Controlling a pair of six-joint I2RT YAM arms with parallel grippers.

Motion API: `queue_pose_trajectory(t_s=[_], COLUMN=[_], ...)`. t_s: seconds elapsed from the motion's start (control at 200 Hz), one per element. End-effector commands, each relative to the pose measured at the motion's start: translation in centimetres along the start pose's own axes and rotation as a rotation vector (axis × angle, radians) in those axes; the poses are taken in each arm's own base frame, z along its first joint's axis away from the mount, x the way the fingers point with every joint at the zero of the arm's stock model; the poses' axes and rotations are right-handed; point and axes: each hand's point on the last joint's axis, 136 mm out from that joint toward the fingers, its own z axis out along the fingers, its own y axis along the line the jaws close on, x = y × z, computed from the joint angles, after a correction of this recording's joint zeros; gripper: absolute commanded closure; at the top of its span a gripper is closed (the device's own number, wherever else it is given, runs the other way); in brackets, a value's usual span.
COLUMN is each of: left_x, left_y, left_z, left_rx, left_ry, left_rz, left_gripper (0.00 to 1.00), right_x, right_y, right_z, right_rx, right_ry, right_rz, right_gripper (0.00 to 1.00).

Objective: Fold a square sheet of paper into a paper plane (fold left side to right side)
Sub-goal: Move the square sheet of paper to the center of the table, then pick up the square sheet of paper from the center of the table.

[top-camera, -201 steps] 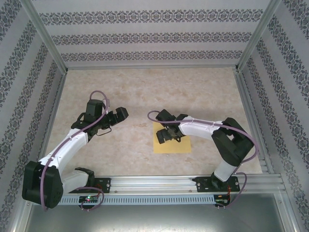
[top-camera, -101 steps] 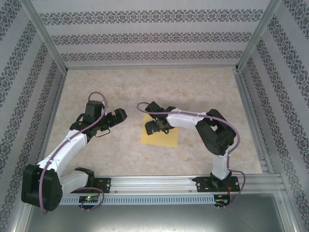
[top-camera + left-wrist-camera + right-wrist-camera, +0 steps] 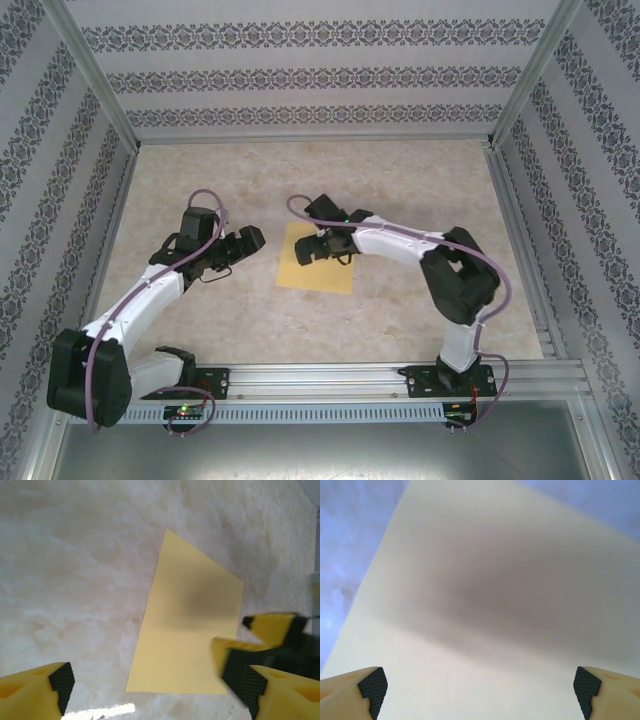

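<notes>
Seeing the square sheet of paper (image 3: 312,277) flat and unfolded on the table (image 3: 420,180), roughly mid-table and slightly left of centre, corners turned a little off the table edges. Got the right gripper (image 3: 306,250) hanging over the sheet's far half, jaws spread wide, nothing clamped. Confirmed from the right wrist: right gripper (image 3: 480,700) with fingertips far apart at both lower corners, sheet (image 3: 495,580) close beneath, soft shadow across it. Can't tell whether touching the paper or just above it. Got the left gripper (image 3: 252,240) just beside the sheet's left edge, over bare table, aimed at the sheet, also open and holding nothing. From the left wrist: left gripper (image 3: 154,686) short of the sheet's (image 3: 185,625) near edge, with the right gripper's yellow fingers (image 3: 272,626) over the sheet's right-hand corner. Arm bases on the aluminium rail (image 3: 330,375) at the near edge, well apart from the sheet.
</notes>
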Motion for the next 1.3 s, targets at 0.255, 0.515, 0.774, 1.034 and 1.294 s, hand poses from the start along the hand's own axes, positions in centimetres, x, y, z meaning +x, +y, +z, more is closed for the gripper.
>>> queue_pose_trajectory(t_s=[0.255,0.515,0.774,1.034,1.294], left_x=[4.2,6.9,8.4,9.0,8.9], left_y=[-3.5,-3.5,-2.5,-1.4,-1.2], left_z=[5.7,8.0,9.6,10.2,10.3], left_rx=[0.114,0.083,0.025,-0.020,-0.028], left_ry=[0.190,0.273,0.318,0.334,0.327], left_rz=[0.002,0.026,0.040,0.052,0.056], left_gripper=[0.28,0.36,0.38,0.39,0.44], right_x=[-2.7,-2.7,-1.6,0.2,1.3], right_y=[-7.0,-7.4,-6.8,-5.0,-1.6], right_z=[0.6,3.0,4.4,5.2,4.3], right_rx=[0.076,0.082,0.059,-0.006,-0.066], right_ry=[-0.008,0.042,0.082,0.134,0.137], right_rz=[0.059,0.056,0.069,0.081,0.042], right_gripper=[0.02,0.02,0.02,0.02,0.02])
